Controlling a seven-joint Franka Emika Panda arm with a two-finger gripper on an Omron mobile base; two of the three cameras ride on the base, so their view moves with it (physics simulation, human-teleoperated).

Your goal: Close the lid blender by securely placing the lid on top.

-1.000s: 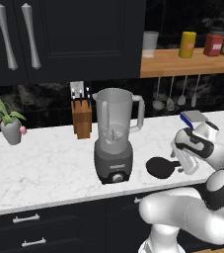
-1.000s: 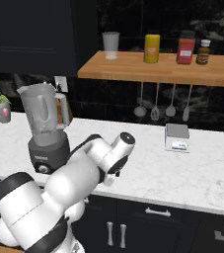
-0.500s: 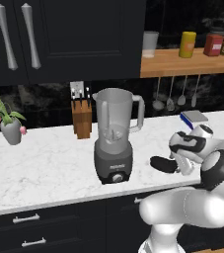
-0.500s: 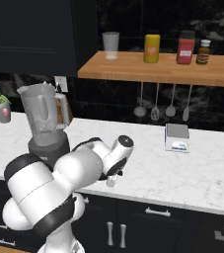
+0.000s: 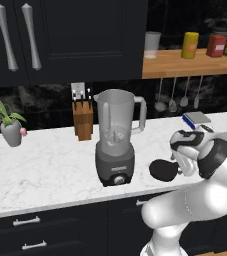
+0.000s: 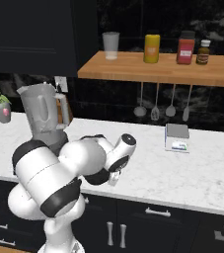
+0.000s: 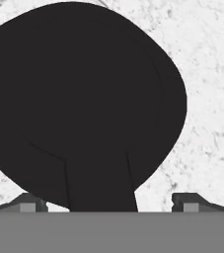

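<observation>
The blender (image 5: pixel 116 140) stands on the white marble counter (image 5: pixel 45 165), its translucent jar open at the top and its handle on the right; it also rises behind my arm (image 6: pixel 47 116). The black round lid (image 5: pixel 162 170) lies flat on the counter just right of the motor base. My gripper (image 5: pixel 179 165) is low at the lid's right edge. In the hand view the lid (image 7: pixel 79 99) is very close, its tab pointing toward me between my spread fingertips (image 7: pixel 27 203). The gripper (image 7: pixel 108 202) is open and straddles the tab without touching it. In the right base view my arm hides most of the lid (image 6: pixel 96 178).
A wooden knife block (image 5: pixel 82 120) stands behind and left of the blender, a potted plant (image 5: pixel 10 127) at far left. A small kitchen scale (image 5: pixel 196 119) sits at the back right. A wooden shelf (image 5: pixel 185 62) with jars and hanging utensils (image 6: pixel 155 101) is above.
My arm has folded and the hand has sunk closer to the lid's right edge. The lid was tilted up and now lies flat again; the blender has not moved.
</observation>
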